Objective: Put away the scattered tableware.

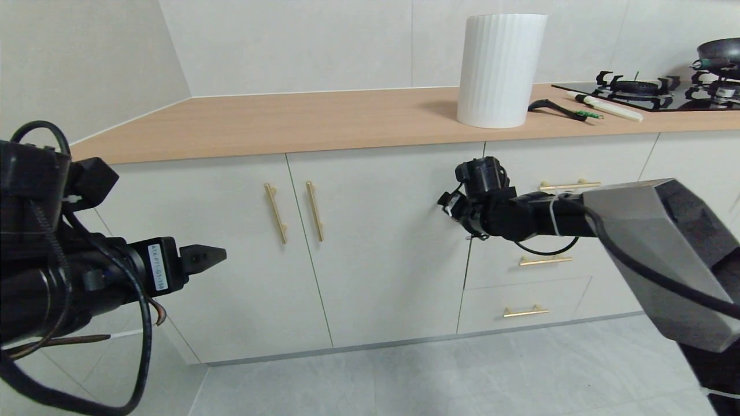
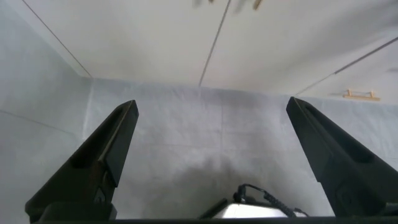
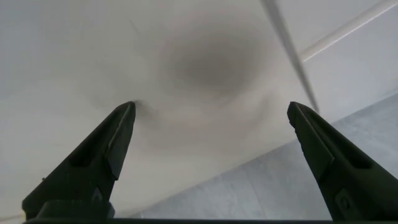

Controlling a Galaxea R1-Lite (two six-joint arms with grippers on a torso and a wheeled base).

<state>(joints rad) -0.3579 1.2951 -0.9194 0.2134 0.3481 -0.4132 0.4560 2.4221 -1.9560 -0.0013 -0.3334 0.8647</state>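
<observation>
Your left gripper (image 1: 203, 257) hangs low in front of the pale cabinets, off to the left of the gold bar handles (image 1: 276, 212) on the double doors. Its fingers (image 2: 106, 158) stand wide apart with nothing between them, and the grey tiled floor (image 2: 205, 124) lies beneath.

Your right gripper (image 1: 448, 205) is held out close to the face of the cabinet door (image 1: 393, 231), near the seam where the door meets the stack of drawers (image 1: 529, 283). Its jaws are spread too and carry nothing (whether the tips touch the door, you cannot tell from these views).

The tableware lies up on the wooden countertop (image 1: 300, 118), well apart from both grippers. A black-handled utensil (image 1: 549, 106) rests just to the right of the tall white ribbed container (image 1: 500, 69). A white-handled utensil (image 1: 611, 107) lies beside it, nearer the gas hob (image 1: 647, 92), with something small and green (image 1: 589, 114) between the two. The container stands upright on the counter. A dark pan (image 1: 718, 53) sits on the far burner of the hob.
</observation>
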